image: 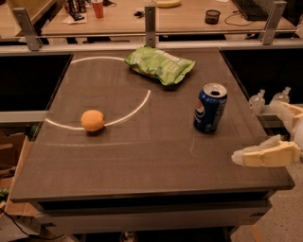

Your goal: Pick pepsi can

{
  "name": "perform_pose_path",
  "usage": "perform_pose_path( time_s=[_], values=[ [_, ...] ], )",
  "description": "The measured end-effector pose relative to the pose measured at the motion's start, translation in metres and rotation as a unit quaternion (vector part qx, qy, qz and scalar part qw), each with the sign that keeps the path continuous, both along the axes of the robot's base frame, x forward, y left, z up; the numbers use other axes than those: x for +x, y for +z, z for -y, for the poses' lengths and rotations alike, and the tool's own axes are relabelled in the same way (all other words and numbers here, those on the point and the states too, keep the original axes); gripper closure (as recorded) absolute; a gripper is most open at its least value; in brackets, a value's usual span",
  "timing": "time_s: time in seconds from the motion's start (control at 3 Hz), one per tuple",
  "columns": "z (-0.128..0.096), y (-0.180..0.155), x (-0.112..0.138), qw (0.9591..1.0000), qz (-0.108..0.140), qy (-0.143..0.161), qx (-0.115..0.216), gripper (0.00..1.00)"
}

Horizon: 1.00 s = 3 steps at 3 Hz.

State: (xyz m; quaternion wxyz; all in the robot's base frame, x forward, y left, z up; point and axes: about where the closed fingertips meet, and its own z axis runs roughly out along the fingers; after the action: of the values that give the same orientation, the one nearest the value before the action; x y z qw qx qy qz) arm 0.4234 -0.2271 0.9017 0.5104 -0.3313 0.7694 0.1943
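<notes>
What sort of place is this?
Probably a lab or office workspace: a dark table with a pepsi can, a desk with a keyboard behind, and the robot's gripper at the table's right edge.

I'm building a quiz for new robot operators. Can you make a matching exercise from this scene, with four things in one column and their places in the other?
Things:
1. pepsi can
2. orange
3. green chip bag
4. gripper

Places:
A. on the white arc, left part of the table
B. at the table's near right edge
C. lying at the far side, near the middle
D. standing upright on the right half

Pairs: 1-D, 2-A, 3-C, 4-B
</notes>
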Motion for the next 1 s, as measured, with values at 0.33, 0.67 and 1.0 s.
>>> perform_pose_path(
  time_s=[0.33,0.67,1.0],
  values=[
    [-0.022,0.0,0.017,0.9989,0.017,0.033,0.027,0.0],
    [-0.038,-0.002,0.031,0.997,0.028,0.059,0.041,0.0],
    [-0.052,-0.011,0.045,0.995,0.034,0.077,0.054,0.0]
  ],
)
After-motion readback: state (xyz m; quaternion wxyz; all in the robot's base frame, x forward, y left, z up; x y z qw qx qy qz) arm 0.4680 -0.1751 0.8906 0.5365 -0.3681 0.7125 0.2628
